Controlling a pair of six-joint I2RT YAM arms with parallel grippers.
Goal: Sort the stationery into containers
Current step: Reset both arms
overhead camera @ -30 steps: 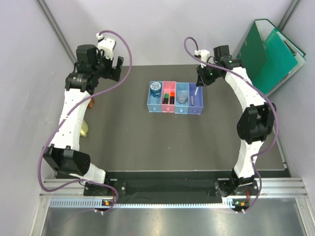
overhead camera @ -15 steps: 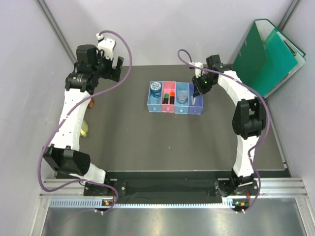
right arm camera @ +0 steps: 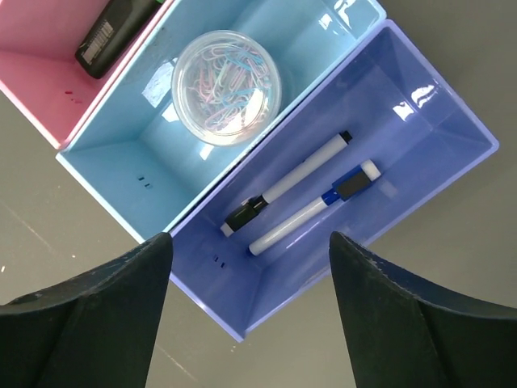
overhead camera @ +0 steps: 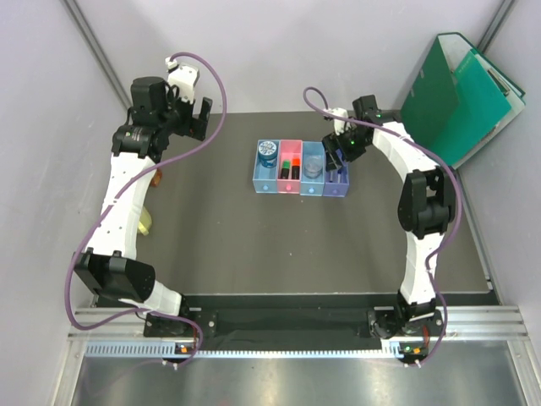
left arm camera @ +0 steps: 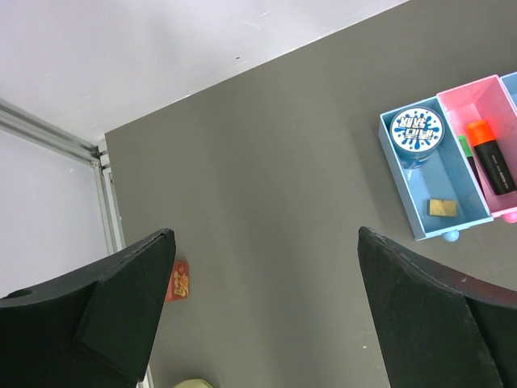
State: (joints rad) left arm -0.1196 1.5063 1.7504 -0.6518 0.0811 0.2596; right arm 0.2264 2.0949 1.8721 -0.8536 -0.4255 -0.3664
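Note:
The containers, four joined bins (overhead camera: 279, 189), stand at mid-table. My right gripper (right arm camera: 250, 236) hangs open just above the purple-blue bin (right arm camera: 440, 121), with nothing between its fingers. In that bin lie a black-and-white marker (right arm camera: 287, 184) and a white pen with a blue cap (right arm camera: 315, 207). The left light blue bin (left arm camera: 400, 186) holds a blue lidded tub (left arm camera: 415, 130) and a tan eraser (left arm camera: 440, 208). The pink bin (left arm camera: 464, 89) holds orange-and-black (left arm camera: 489, 155) and green (left arm camera: 467, 158) highlighters. My left gripper (left arm camera: 266, 232) is open and empty, high over the table's far left.
A clear round box of paper clips (right arm camera: 227, 86) sits in the second light blue bin (right arm camera: 105, 153). Green folders (overhead camera: 461, 89) lean at the far right. A pale yellow cup (overhead camera: 148, 222) and a small red packet (left arm camera: 178, 280) lie by the left edge.
My right gripper moved down to the purple-blue bin and opened. The white pen it carried now lies in that bin. The left arm has stayed still.

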